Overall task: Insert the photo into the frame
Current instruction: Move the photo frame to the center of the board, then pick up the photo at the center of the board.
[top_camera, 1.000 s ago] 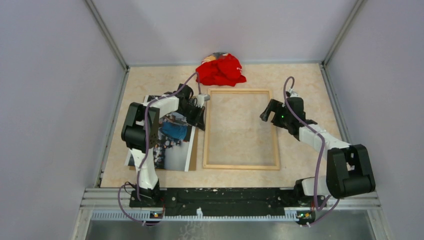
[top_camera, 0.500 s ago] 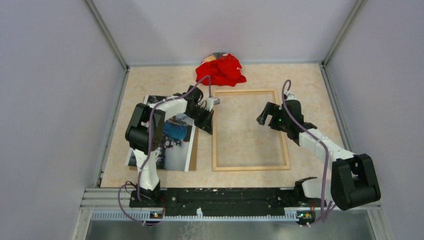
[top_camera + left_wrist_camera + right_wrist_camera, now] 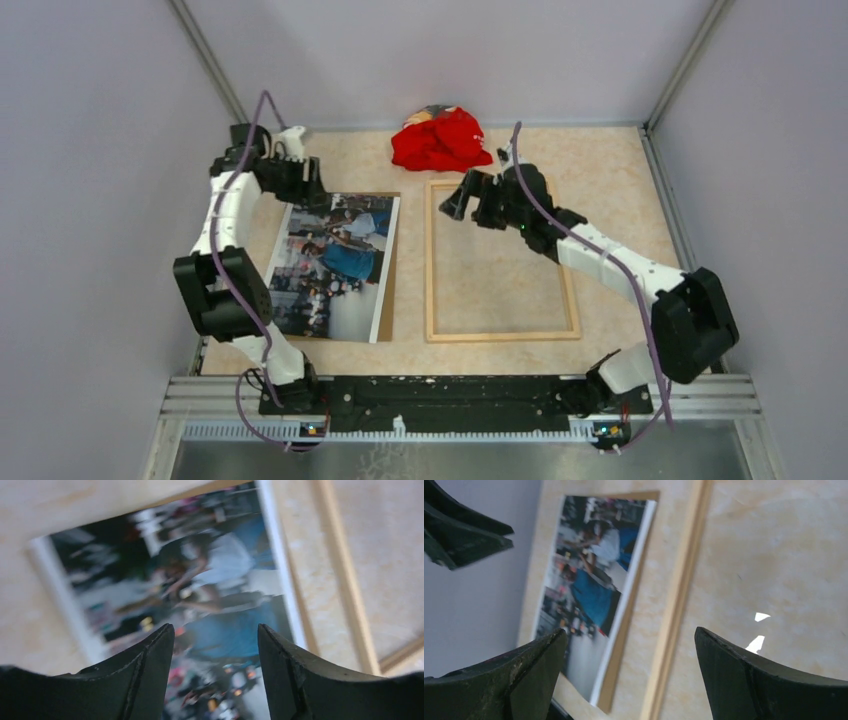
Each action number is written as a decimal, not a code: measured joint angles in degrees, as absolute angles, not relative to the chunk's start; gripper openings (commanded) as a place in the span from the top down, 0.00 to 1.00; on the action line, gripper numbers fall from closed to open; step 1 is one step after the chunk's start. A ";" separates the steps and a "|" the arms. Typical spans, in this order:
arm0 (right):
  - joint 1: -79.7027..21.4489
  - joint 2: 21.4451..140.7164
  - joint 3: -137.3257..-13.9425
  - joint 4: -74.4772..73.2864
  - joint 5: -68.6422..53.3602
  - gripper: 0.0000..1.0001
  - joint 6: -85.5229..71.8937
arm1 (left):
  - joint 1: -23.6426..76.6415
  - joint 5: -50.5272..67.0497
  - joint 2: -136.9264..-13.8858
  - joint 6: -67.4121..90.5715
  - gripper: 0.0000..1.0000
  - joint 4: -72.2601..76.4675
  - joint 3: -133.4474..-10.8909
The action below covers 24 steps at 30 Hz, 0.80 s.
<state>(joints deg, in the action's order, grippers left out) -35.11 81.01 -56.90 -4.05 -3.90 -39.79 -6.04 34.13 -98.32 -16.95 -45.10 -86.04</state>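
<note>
Photo [image 3: 335, 265] lies beside frame [image 3: 431, 260]; left hand [image 3: 215, 630] and right hand [image 3: 629, 630] both apart, empty.
We judge the photo light, limp and slippery; we would pinch its white border edge.

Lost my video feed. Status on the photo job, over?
Left hand open, right hand open, both empty. Photo beside frame, not inside. Red cloth beyond frame, not blocking.

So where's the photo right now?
In the top view the photo lies flat on a brown board, left of centre, right beside the empty wooden frame's left rail.
</note>
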 measured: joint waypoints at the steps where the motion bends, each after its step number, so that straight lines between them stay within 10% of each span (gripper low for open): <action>1: -34.48 82.21 -58.48 -2.83 -5.54 0.01 -40.84 | -8.27 32.77 -97.23 -17.32 0.33 -45.41 -85.97; 11: -45.78 111.92 -94.08 -14.39 -3.11 0.02 -41.06 | -19.49 15.97 -93.54 -21.47 0.57 -45.43 -77.10; 24: -52.97 124.38 -94.19 -21.45 3.09 0.03 -43.38 | -22.11 -1.74 -94.35 -23.73 0.73 -30.72 -65.67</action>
